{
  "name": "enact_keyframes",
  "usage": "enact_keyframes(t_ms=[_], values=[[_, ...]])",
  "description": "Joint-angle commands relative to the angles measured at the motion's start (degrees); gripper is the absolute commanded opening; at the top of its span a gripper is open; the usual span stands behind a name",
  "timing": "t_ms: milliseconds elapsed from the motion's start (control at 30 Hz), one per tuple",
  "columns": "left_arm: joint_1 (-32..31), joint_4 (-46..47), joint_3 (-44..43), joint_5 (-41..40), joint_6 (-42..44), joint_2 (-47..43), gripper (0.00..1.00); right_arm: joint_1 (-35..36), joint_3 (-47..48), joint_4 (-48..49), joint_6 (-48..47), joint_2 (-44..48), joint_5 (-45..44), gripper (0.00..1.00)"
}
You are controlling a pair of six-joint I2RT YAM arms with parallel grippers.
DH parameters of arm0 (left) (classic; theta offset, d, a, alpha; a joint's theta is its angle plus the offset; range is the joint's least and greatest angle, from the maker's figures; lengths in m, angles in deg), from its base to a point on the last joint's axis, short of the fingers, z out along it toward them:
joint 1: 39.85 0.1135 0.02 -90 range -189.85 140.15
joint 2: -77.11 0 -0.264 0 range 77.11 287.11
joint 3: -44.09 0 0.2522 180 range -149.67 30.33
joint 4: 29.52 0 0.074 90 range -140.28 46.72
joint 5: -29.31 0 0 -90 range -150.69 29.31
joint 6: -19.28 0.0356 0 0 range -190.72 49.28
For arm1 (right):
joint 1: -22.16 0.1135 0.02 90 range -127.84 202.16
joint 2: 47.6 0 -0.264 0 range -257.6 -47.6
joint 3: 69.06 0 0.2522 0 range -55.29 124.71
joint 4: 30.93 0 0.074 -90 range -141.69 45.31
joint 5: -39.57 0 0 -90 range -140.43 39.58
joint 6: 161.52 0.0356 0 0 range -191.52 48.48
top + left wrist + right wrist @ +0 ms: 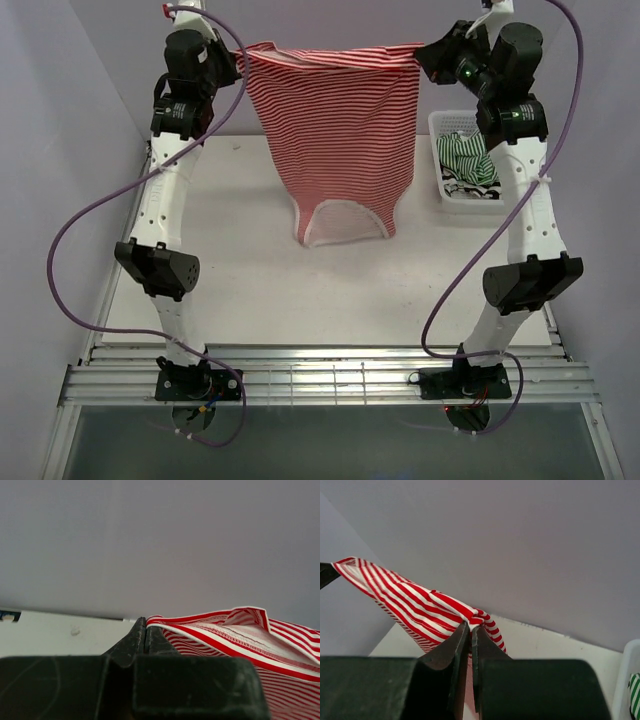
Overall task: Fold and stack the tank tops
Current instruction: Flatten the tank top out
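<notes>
The red-and-white tank top (340,130) hangs stretched in the air between both grippers, its straps end down near the table. My left gripper (238,62) is shut on its left top corner, seen in the left wrist view (146,621) with the cloth (225,630) running off right. My right gripper (424,52) is shut on its right top corner, seen in the right wrist view (471,626) with the cloth (410,600). The green-and-white tank top (466,156) and the black-and-white tank top (470,189) lie crumpled in the basket.
A white plastic lattice basket (437,160) stands at the right of the white table (240,260), by the right arm. Grey walls close in the back and left side. A metal rail runs along the near edge.
</notes>
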Motion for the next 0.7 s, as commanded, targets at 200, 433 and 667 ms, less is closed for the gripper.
enact_keyframes(t_ms=[200, 433, 667], values=[[2.2, 15.5, 1.0, 11.7, 1.5, -12.4, 0.0, -5.4, -5.0, 18.0, 1.5, 8.7, 5.2, 0.08], [2.2, 23.3, 45.0, 12.6, 1.5, -30.8, 0.0, -5.8, -37.0, 21.4, 0.1, 18.6, 13.9, 0.08], [1.1, 24.7, 90.7, 14.5, -16.1, -54.5, 0.0, -5.6, -74.6, 19.6, 1.4, 31.8, 11.8, 0.08]])
